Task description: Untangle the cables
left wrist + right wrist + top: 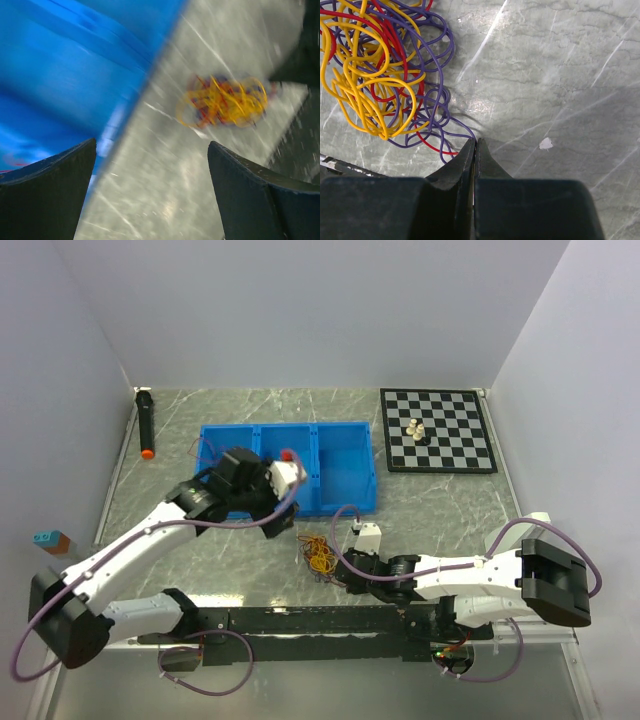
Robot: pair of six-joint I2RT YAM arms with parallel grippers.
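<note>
Just off the tips of the closed right gripper point(474, 145), the cables point(375, 75) are bunched, likely steadied by it; the left gripper point(150, 150) is held wide open nearby, presumably to take a strand

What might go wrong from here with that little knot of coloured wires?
The right claw is shut at the edge of the wires, with a purple loop running up to it; a pull might drag the whole knot instead of freeing one strand.
The left claw hangs open by the blue tray; heading for the wires, it might knock the tray's wall.
The knot is small, so both claws may crowd each other over it.
</note>
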